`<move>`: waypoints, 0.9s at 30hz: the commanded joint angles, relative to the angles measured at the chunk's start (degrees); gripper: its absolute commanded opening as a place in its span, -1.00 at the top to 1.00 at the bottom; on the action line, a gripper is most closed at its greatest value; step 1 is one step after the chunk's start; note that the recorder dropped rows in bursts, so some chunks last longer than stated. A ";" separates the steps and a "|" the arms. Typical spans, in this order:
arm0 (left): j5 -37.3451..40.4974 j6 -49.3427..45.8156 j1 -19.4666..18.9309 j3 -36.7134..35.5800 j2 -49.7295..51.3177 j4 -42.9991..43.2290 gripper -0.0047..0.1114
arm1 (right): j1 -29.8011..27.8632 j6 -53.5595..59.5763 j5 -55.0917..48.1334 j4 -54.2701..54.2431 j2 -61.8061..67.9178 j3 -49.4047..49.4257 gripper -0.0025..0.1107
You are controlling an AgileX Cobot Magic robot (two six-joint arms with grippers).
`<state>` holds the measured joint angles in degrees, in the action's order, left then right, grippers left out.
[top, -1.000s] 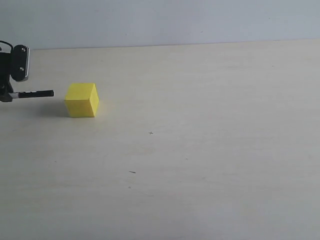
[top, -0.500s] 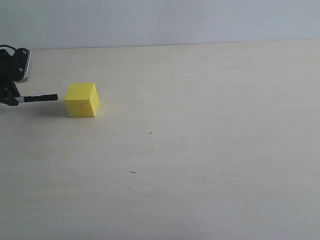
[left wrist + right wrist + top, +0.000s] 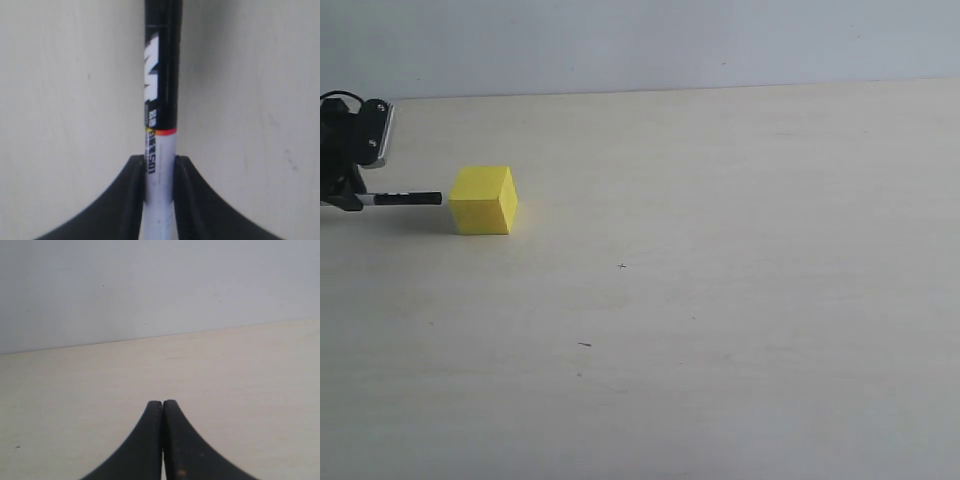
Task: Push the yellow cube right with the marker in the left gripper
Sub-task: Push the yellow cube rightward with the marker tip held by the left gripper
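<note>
L gripper (image 3: 159, 169) clamps marker (image 3: 408, 199); blk tip maybe touching matte yellow cube (image 3: 483, 200).

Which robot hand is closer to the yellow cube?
Left. The left gripper sits just left of the yellow cube, its marker tip nearly reaching it. The right gripper is outside the exterior view; its camera shows only table, no cube.

You are looking at the cube (image 3: 483, 200) sitting on the table (image 3: 720, 300), far out toward 9 o'clock. The marker (image 3: 405, 199) is lying level at the cube's 9 o'clock, its tip pointing to 3 o'clock, very near the cube. The left gripper (image 3: 342, 192) is holding the marker's other end, further toward 9 o'clock.
</note>
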<state>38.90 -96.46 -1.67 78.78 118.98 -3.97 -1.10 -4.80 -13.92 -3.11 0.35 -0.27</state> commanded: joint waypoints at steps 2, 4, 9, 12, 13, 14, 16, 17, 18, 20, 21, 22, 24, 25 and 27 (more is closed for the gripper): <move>-0.21 0.97 7.43 0.82 -0.14 -1.10 0.92 | -0.29 0.15 0.30 0.32 -0.35 0.27 0.96; 0.22 4.36 8.30 2.21 -0.14 -1.10 0.92 | -0.29 0.15 0.30 0.32 -0.35 0.27 0.96; 6.60 10.32 1.18 3.39 0.09 1.93 0.92 | -0.29 0.15 0.30 0.32 -0.35 0.27 0.96; 7.89 10.81 -1.46 3.39 0.45 2.33 0.92 | -0.29 0.15 0.30 0.32 -0.35 0.27 0.96; 7.89 10.26 -1.46 3.39 0.70 2.46 0.92 | -0.29 0.15 0.30 0.32 -0.35 0.27 0.96; 7.76 9.50 -1.05 3.39 0.94 2.74 0.92 | -0.29 0.15 0.32 0.21 -0.35 0.27 0.96; 5.81 9.50 1.01 3.39 1.71 2.74 0.92 | -0.29 0.15 0.32 0.21 -0.35 0.27 0.96; 5.00 9.50 1.88 3.39 2.03 2.74 0.92 | -0.29 0.15 0.32 0.21 -0.35 0.27 0.96; 3.70 9.50 3.95 3.39 2.98 2.74 0.92 | -0.29 0.15 0.32 0.21 -0.35 0.27 0.96; 2.19 9.50 6.53 3.39 3.78 2.74 0.92 | -0.29 0.15 0.32 0.21 -0.35 0.27 0.96; 1.33 9.50 8.11 3.39 4.22 2.74 0.92 | -0.29 0.15 0.32 0.21 -0.35 0.27 0.96; 1.06 9.50 9.79 3.88 4.49 2.74 0.92 | -0.29 0.15 0.32 0.21 -0.35 0.27 0.96; 1.06 9.50 13.21 5.14 5.05 2.74 0.92 | -0.29 0.15 0.32 0.21 -0.35 0.27 0.96; 1.21 9.77 14.55 5.65 5.05 2.74 0.92 | -0.29 0.15 0.32 0.21 -0.35 0.27 0.96; 1.62 10.10 17.55 6.71 5.13 2.74 0.92 | -0.29 0.15 0.32 0.21 -0.35 0.27 0.96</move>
<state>40.54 -86.89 12.32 83.92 124.24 -0.60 -1.10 -4.80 -13.92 -3.11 0.35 -0.27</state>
